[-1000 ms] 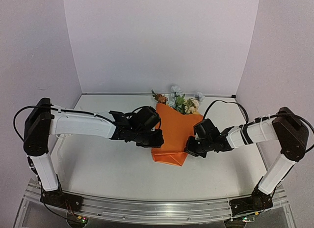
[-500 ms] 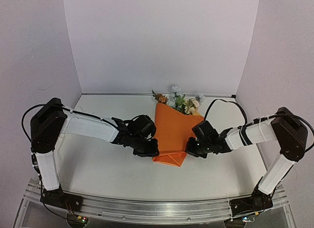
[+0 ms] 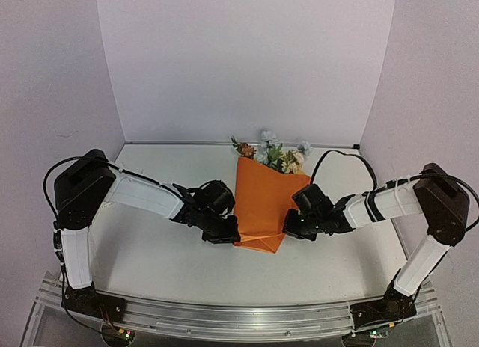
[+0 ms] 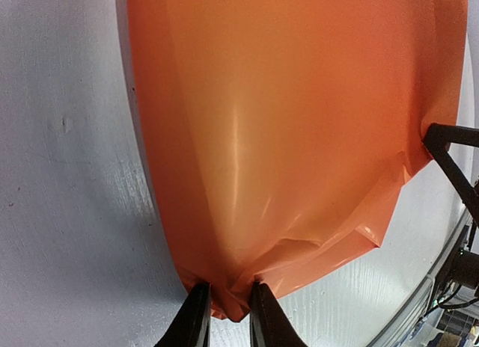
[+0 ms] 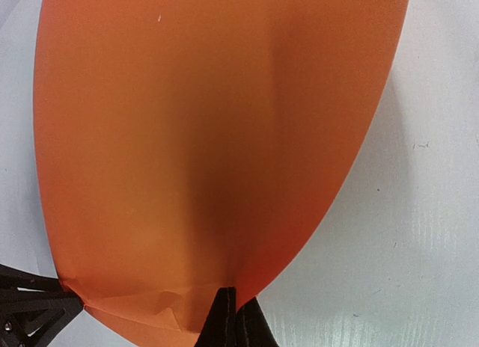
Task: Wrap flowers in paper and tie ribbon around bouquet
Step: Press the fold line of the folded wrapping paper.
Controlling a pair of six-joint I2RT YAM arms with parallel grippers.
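Observation:
The orange paper (image 3: 262, 201) lies folded over the flowers (image 3: 277, 154), whose blossoms and leaves stick out at its far end; the stems are hidden. My left gripper (image 3: 227, 232) is at the paper's near left edge. In the left wrist view the gripper (image 4: 228, 309) pinches a crumpled fold of the paper (image 4: 299, 123). My right gripper (image 3: 290, 227) holds the near right edge; in its wrist view the gripper (image 5: 233, 317) is shut on the paper (image 5: 209, 137). The ribbon is out of view.
The white table (image 3: 165, 265) is bounded by lilac walls behind and on both sides. The left arm's black fingers (image 5: 30, 302) show in the right wrist view's lower left corner. A metal rail (image 3: 239, 317) runs along the near edge.
The left gripper dropped and shifted nearer along the paper's left edge, then narrowed onto a fold of it. The paper bundle looks about as wide as before. The right gripper barely moved.

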